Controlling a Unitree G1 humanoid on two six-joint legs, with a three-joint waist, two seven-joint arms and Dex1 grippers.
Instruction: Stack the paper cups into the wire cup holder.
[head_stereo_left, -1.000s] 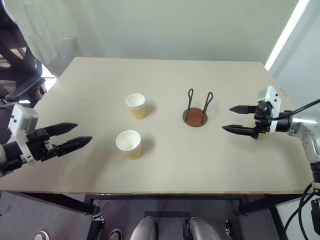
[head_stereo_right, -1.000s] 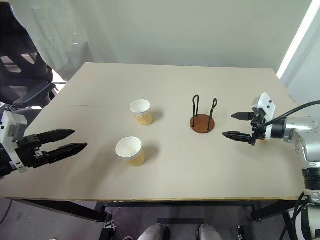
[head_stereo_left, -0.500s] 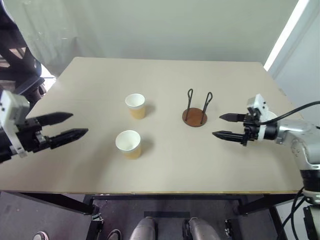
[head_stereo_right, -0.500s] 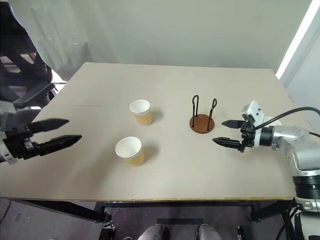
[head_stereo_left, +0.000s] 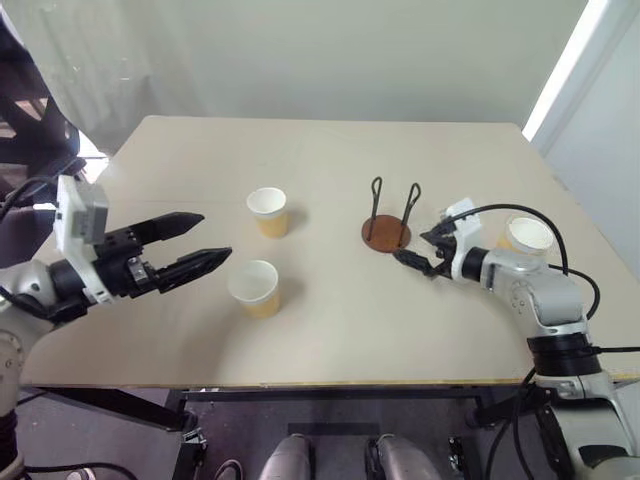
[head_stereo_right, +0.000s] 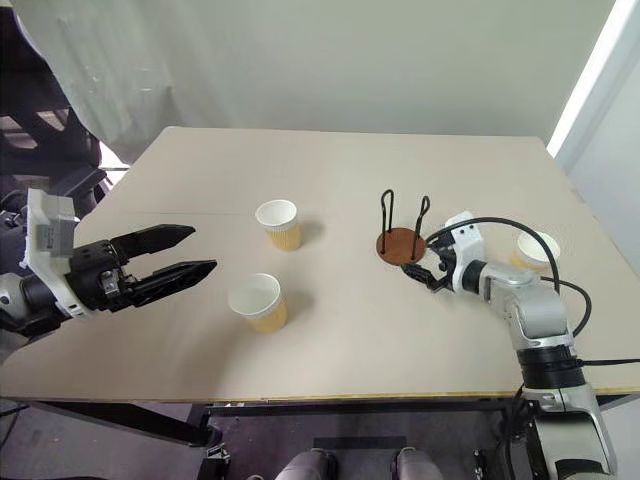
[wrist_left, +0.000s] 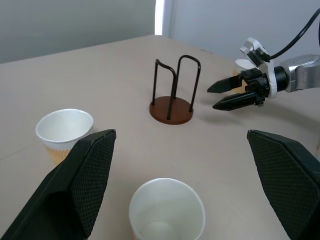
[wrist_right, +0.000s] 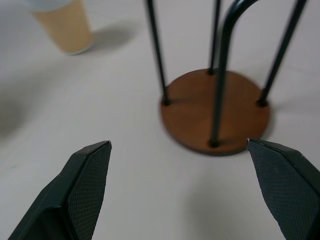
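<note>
Right gripper (head_stereo_left: 420, 251) sits just right of centre in the left eye view, fingers spread wide and holding nothing, its tips just beside the wire cup holder (head_stereo_left: 386, 232) but not touching it. Over at centre left, the left gripper (head_stereo_left: 200, 241) is wide apart too, empty, hovering above the table (head_stereo_left: 330, 330) with its tips near the front paper cup (head_stereo_left: 254, 286). A second paper cup (head_stereo_left: 267, 209) stands upright a little further back, left of the holder. The third paper cup (head_stereo_left: 527, 236) stands at the right of the frame, behind the right arm, partly hidden by a black cable (head_stereo_left: 520, 213). The holder is empty, its two wire loops upright. Nothing lies between the right fingertips and the holder's base.
</note>
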